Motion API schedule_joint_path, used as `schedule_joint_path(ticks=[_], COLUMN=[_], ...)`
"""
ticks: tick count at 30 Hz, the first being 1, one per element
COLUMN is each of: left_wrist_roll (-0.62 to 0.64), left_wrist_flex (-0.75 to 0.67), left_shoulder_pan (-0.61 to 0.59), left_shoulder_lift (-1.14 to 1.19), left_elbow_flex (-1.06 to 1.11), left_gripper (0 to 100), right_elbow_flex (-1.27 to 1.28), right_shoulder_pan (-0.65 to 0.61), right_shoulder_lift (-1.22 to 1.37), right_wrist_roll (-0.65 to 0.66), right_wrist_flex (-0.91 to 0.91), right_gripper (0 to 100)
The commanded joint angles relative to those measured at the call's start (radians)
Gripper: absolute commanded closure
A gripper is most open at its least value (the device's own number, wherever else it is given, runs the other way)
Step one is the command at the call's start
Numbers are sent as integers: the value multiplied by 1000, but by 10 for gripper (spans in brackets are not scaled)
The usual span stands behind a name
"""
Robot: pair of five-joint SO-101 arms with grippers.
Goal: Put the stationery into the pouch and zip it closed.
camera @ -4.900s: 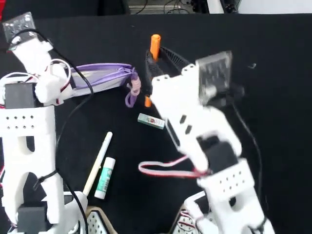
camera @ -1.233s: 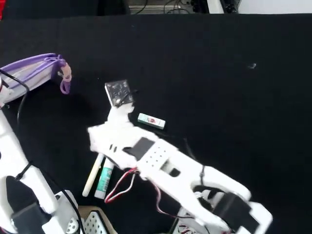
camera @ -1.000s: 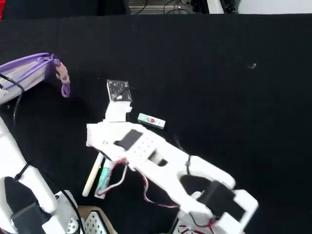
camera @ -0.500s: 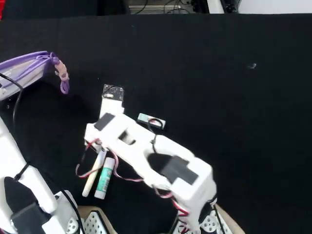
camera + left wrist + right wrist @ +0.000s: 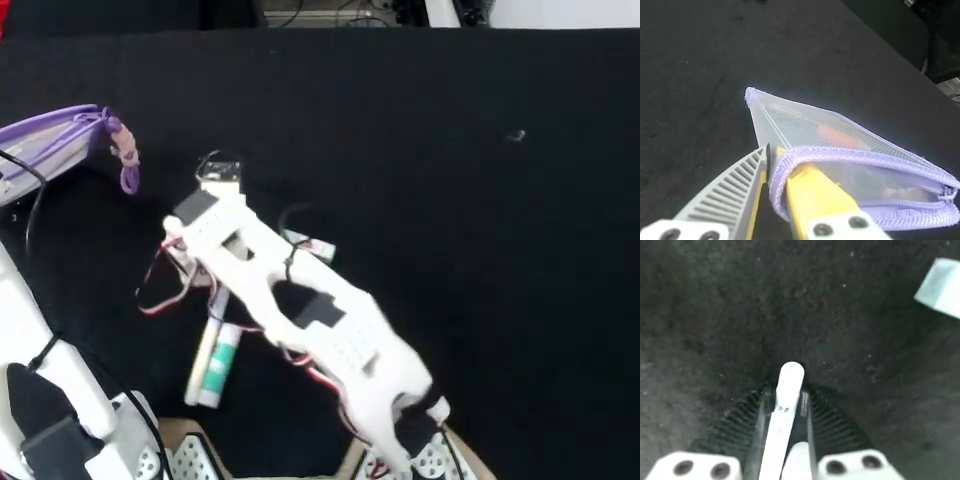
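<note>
The left jaws are pinching the rim of the purple pouch (image 5: 840, 130) at the counter's (image 5: 450, 200) left side. The right jaws are gripping the white pen (image 5: 782, 410), just beside the glue stick (image 5: 218, 366).

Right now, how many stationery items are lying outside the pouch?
3: the white pen between the fingers of the right gripper, the glue stick beside that pen, and the eraser lying apart from both. Others may be hidden under the right arm.
</note>
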Motion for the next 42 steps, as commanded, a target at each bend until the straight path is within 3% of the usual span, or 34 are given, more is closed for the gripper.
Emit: schedule_joint_path(ticks=[1, 6, 15, 24, 34, 42], left_wrist_roll=[-9, -9, -6, -5, -5, -5], left_wrist_flex=[2, 11, 117, 176, 239, 264], left_shoulder_pan=[59, 116, 193, 346, 473, 481], left_shoulder_lift=[-6, -17, -8, -8, -6, -17], left_elbow_flex=[-67, -71, -203, -302, -291, -262], left_gripper=[971, 971, 971, 972, 971, 971], right_elbow_flex=[-171, -308, -317, -314, -311, -311], right_shoulder_pan=[57, 141, 262, 411, 391, 313], right_shoulder_lift=[7, -70, -378, -763, -958, -1092], right_wrist_roll=[28, 44, 351, 554, 649, 666], right_wrist_flex=[118, 255, 255, 190, 80, 20], right_gripper=[988, 988, 987, 986, 987, 987])
